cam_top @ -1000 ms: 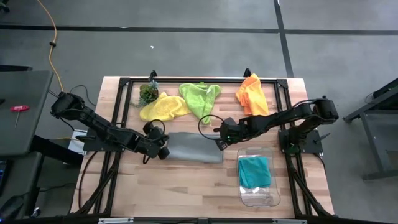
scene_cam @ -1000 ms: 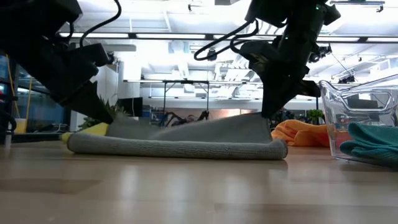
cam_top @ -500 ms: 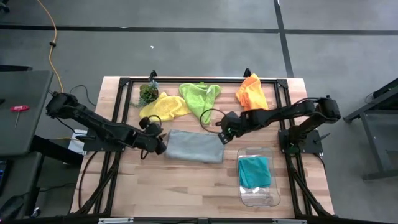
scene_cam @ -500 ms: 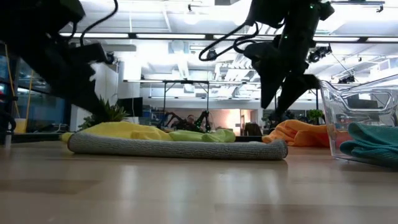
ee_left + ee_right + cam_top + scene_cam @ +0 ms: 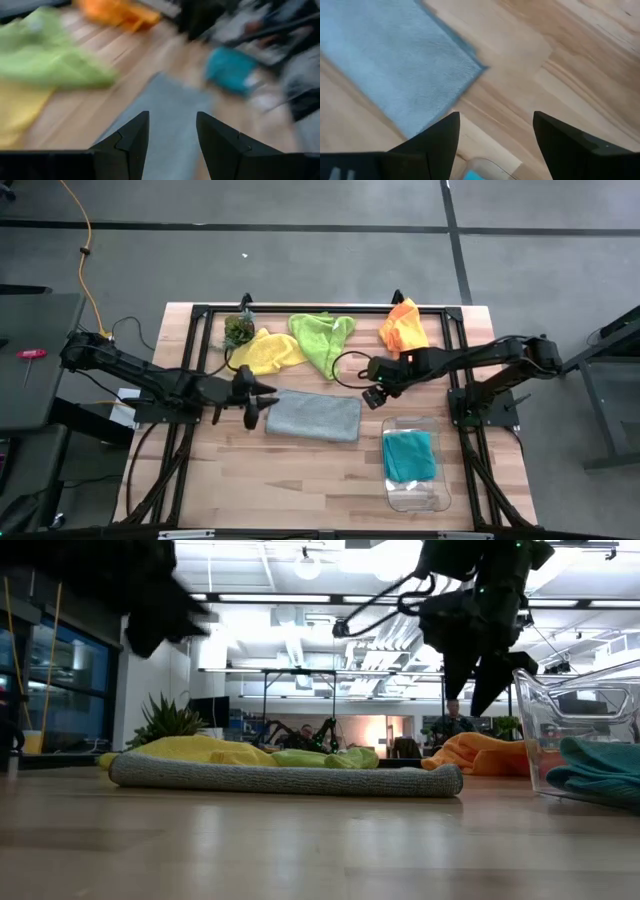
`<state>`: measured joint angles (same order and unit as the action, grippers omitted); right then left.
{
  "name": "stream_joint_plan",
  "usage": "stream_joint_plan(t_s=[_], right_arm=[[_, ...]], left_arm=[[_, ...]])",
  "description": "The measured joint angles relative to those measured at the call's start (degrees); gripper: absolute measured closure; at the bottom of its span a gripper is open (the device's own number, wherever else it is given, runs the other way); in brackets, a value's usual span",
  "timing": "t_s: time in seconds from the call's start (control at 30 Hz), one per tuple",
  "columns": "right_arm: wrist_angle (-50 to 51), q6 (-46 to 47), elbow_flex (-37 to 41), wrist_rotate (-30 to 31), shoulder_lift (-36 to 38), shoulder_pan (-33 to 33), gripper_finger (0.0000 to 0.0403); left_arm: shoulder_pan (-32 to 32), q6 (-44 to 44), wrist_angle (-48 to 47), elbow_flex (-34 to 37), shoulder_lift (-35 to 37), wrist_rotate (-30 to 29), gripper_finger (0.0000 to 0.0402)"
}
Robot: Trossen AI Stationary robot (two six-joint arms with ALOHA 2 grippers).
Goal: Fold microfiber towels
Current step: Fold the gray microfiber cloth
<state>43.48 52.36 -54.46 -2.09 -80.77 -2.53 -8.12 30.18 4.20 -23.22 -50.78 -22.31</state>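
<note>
The grey towel point(image 5: 312, 417) lies folded flat on the table's middle, a low strip in the low view point(image 5: 285, 777). My left gripper point(image 5: 262, 400) hovers open just off its left end, above the table point(image 5: 172, 135). My right gripper point(image 5: 378, 392) hangs open above the table off the towel's far right corner point(image 5: 495, 137), clear of it in the low view point(image 5: 472, 688). Behind lie the yellow towel point(image 5: 262, 352), the lime green towel point(image 5: 322, 338) and the orange towel point(image 5: 403, 327). The teal towel point(image 5: 410, 455) lies folded in the clear bin point(image 5: 435, 498).
A small green plant point(image 5: 238, 330) stands at the far left, next to the yellow towel. The clear bin sits at the near right, close to the grey towel's right end. Bare wood point(image 5: 290, 475) stretches in front of the grey towel. A black frame point(image 5: 300, 308) rims the table.
Both grippers have opened and let go of the grey towel. The left one has risen and tipped up toward level; the right one has drawn up and toward the table's right and far edge. The towel's raised upper layer has dropped and now lies flat.
</note>
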Motion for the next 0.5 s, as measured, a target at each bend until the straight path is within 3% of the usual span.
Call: stream_joint_plan(t_s=[0.1, 0.27, 0.37, 0.5], right_arm=[[-0.76, -1.49, 0.00, 0.00, 0.24, 0.83, 0.0158], [-0.58, -3.84, 0.00, 0.09, 0.23, 1.17, 0.0158], [-0.04, -5.78, 0.00, 0.45, 1.05, 1.17, 0.0158], [1.73, -7.94, 0.00, 3.15, 4.20, 1.19, 0.0158]], left_arm=[[0.34, -5.15, 8.42, -0.09, -1.76, 4.08, 0.0247], [2.04, -10.30, 8.88, -2.02, -6.78, 8.58, 0.0262], [4.26, -13.67, 6.67, -5.82, -11.69, 12.64, 0.0297], [6.71, -19.12, 3.46, -12.47, -19.75, 18.34, 0.0376]])
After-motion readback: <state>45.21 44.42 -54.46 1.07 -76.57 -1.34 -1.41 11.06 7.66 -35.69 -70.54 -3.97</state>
